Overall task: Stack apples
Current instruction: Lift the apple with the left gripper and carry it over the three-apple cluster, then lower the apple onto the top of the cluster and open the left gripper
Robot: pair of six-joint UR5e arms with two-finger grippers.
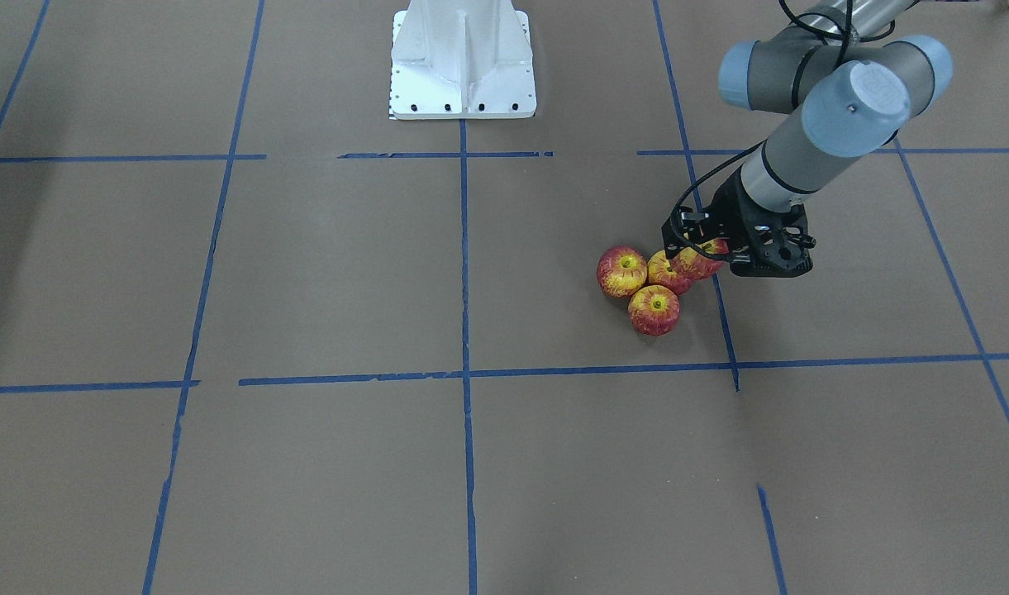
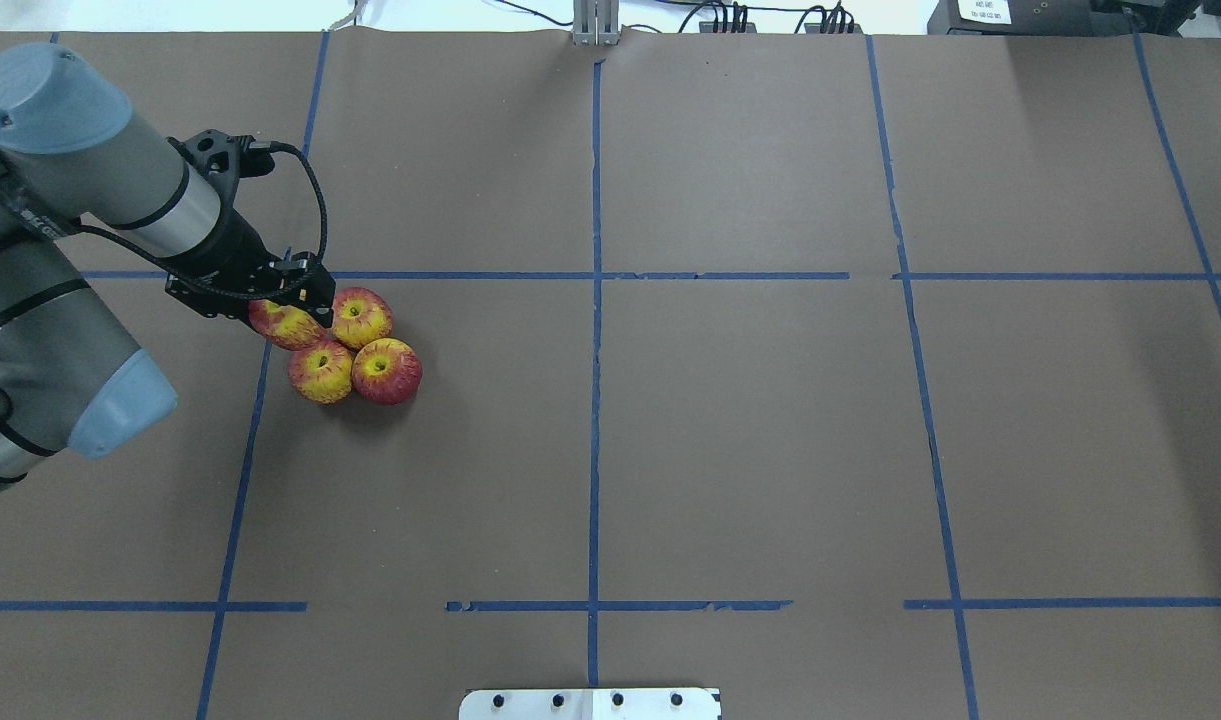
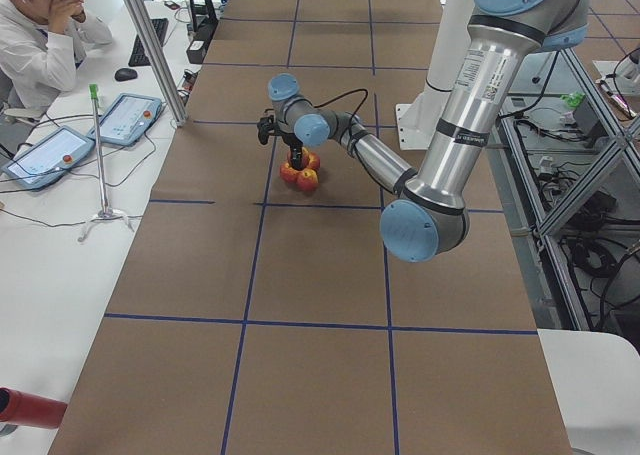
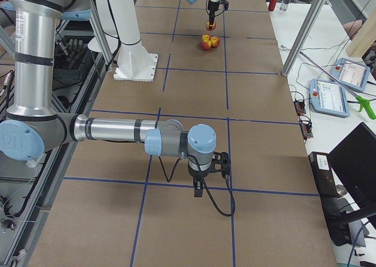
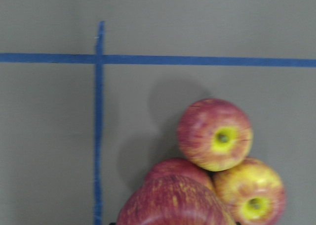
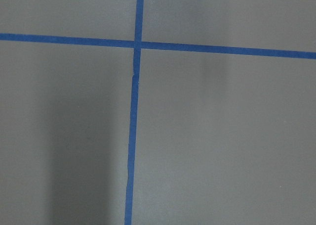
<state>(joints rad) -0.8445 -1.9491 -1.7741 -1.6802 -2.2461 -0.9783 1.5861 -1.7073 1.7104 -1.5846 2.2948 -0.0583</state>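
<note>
Three red-and-yellow apples sit bunched together, touching, on the brown table: one [image 2: 361, 316], a second [image 2: 321, 371] and a third [image 2: 386, 371]. My left gripper [image 2: 288, 318] is shut on a fourth apple [image 2: 278, 326] and holds it in the air, just above and beside the bunch. The exterior right view shows this apple [image 4: 210, 25] clearly above the bunch [image 4: 207, 43]. In the left wrist view the held apple [image 5: 173, 205] fills the bottom edge, with the three below it. My right gripper [image 4: 200, 188] hangs low over bare table far away; it is open.
Blue tape lines [image 2: 595, 275] mark the table into squares. The white robot base [image 1: 463, 62] stands at the table's middle edge. A side table with tablets [image 3: 125, 120], a stand [image 3: 100, 155] and a seated person [image 3: 40, 35] lies beyond the far edge.
</note>
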